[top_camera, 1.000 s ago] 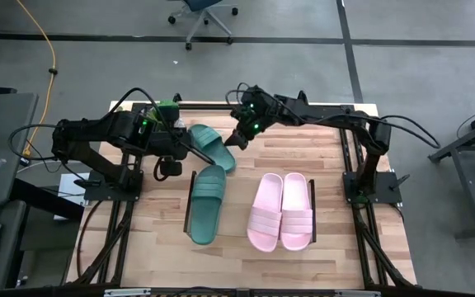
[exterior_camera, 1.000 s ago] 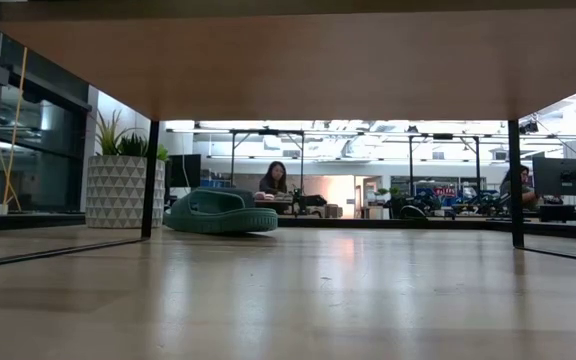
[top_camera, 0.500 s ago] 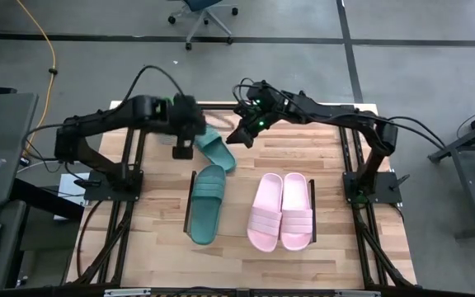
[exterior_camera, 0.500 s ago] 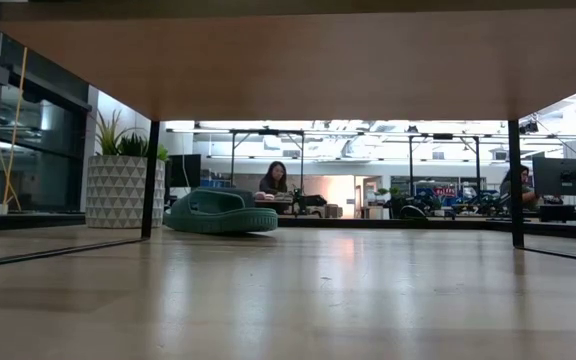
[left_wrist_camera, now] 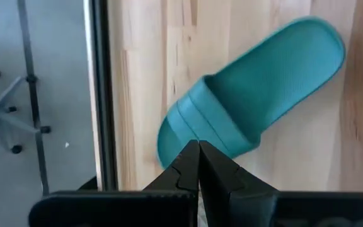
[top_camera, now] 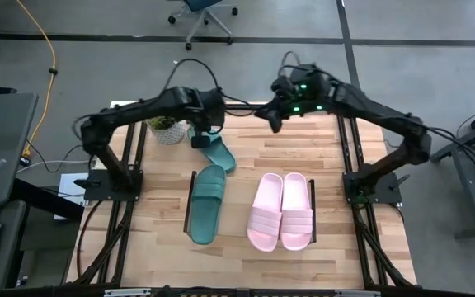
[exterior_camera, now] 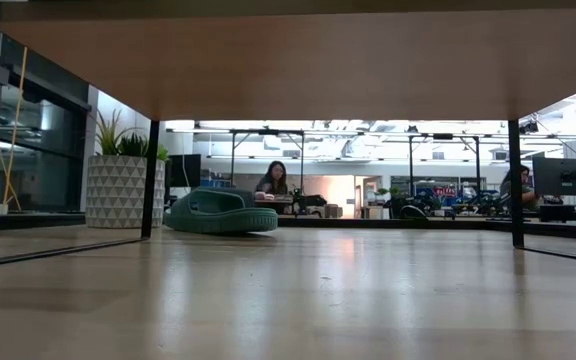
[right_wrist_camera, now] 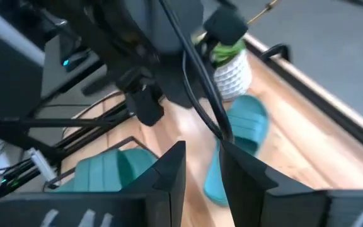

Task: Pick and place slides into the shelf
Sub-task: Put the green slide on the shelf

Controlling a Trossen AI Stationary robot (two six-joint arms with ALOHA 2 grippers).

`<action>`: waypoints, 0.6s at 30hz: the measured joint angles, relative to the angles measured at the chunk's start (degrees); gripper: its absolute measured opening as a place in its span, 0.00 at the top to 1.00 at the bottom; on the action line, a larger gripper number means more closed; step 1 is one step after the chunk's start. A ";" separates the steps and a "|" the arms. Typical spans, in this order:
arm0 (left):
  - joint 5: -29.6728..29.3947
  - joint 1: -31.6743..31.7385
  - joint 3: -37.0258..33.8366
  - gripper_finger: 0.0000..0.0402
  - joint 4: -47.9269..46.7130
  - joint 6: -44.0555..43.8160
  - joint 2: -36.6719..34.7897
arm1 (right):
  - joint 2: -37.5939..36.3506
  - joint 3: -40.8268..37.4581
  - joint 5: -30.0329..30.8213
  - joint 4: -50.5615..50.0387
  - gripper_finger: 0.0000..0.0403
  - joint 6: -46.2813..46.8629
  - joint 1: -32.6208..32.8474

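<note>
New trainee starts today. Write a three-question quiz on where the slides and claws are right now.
1. True or false: the left claw is shut and holds nothing.
2. How many slides lie on the shelf?
A. two B. three C. four
3. Fill in: the two pink slides lie side by side, while the far teal slide lies near a potted ____.

Key: 1 true. 2 B, counting the near teal slide. 3 plant.
</note>
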 joint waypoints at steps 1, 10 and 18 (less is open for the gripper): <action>-0.02 -0.39 0.03 1.00 0.43 -0.13 1.04 | -1.09 0.00 1.19 -0.66 0.78 0.21 0.12; 4.31 -1.81 0.03 1.00 6.29 -4.80 7.76 | -6.22 0.02 3.80 -4.79 0.78 -0.27 0.20; 4.75 -1.71 0.05 0.91 7.17 -9.06 11.29 | -6.39 0.02 0.29 -7.53 0.78 -3.56 -1.26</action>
